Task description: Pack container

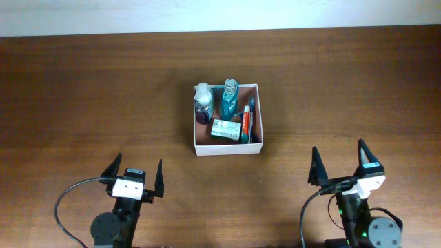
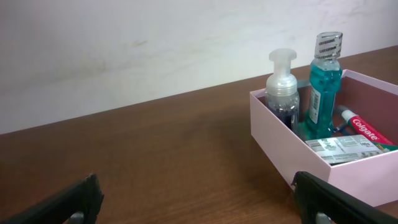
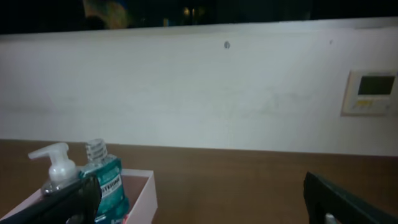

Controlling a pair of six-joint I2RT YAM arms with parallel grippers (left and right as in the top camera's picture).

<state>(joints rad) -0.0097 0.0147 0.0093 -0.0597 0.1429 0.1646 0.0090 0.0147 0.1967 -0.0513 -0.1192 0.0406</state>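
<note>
Container [image 1: 227,149] holds a pump bottle [image 1: 203,103], mouthwash [image 1: 229,100], soap box [image 1: 226,129] and toothpaste [image 1: 246,124]. The left gripper [image 1: 138,165] sits near-left of it and the right gripper [image 1: 337,155] near-right, both with fingers spread.

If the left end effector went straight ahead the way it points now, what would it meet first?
Nothing, apparently: only bare table lies ahead of the left end effector. The container sits off to its right, likely outside that line.
</note>
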